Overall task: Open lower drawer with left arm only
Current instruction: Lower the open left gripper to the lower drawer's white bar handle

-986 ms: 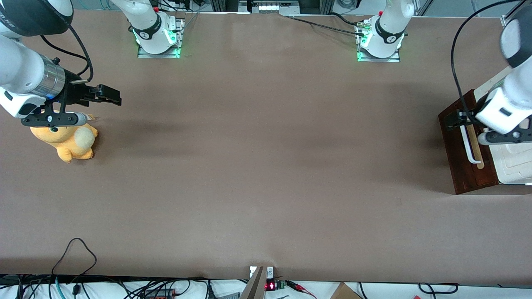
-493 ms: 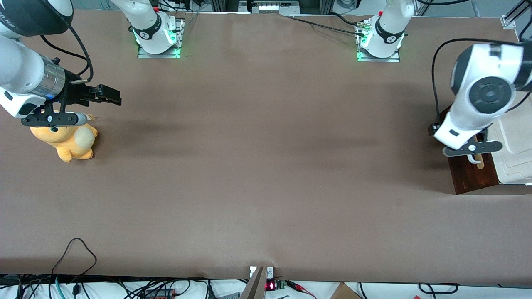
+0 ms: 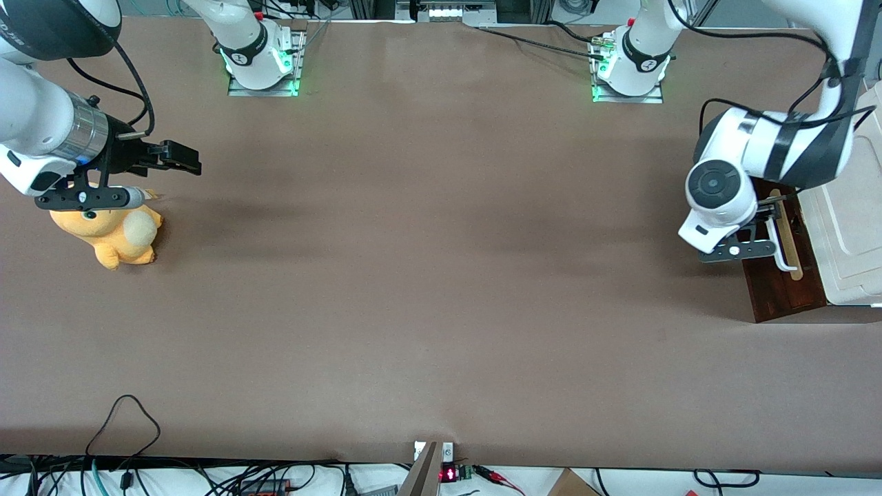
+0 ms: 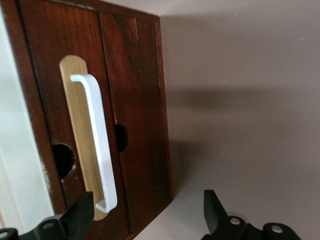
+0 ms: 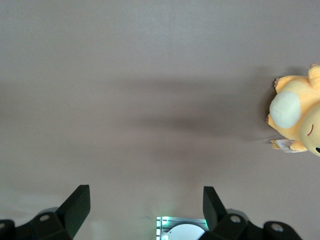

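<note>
The left arm's gripper (image 4: pixel 148 212) hangs wide open and empty just in front of the lower drawer (image 4: pixel 137 110), its white bar handle (image 4: pixel 97 142) not yet between the fingers, probably lining up a grab.

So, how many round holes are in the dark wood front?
2. One hole and another flank the white handle; more may be hidden. The open claw hovers in front of it.

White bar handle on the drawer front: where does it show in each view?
Front view: white bar handle on the dark wooden drawer front, at the working arm's end of the table, partly under the left arm's tool.
Left wrist view: handle on its pale wood strip, tool open.
Right wrist view: not in it.
Shared landmark: the pale strip.
</note>
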You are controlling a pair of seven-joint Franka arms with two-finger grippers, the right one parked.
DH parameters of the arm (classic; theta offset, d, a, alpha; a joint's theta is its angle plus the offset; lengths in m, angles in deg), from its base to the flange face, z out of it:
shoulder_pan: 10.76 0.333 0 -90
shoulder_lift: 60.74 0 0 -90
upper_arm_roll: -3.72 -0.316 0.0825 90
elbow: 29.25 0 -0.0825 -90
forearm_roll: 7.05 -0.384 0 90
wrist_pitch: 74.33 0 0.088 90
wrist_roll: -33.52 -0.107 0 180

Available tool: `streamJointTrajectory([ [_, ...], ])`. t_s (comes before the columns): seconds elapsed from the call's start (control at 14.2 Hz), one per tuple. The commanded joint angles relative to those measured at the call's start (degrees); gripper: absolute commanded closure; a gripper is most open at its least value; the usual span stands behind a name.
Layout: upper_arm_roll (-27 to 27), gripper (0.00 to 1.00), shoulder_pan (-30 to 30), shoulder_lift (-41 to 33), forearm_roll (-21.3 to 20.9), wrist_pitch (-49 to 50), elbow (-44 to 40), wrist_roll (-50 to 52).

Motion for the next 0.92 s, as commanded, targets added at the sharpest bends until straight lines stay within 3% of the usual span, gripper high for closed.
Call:
streamJointTrajectory([
  [0.0, -0.1, 0.05, -0.1, 1.0, -6.5, -0.3, 2.3, 2.8],
  [0.35, -0.1, 0.08, -0.2, 3.9, -20.8, 4.9, 5.4, 9.4],
  [0.56, -0.1, 0.07, -0.2, 3.9, -22.3, 7.0, 6.1, 10.3],
  [0.7, -0.1, 0.08, -0.2, 4.7, -28.3, 7.5, 7.8, 12.4],
  [0.85, -0.2, 0.09, -0.2, 5.9, -30.8, 7.6, 8.3, 15.6],
])
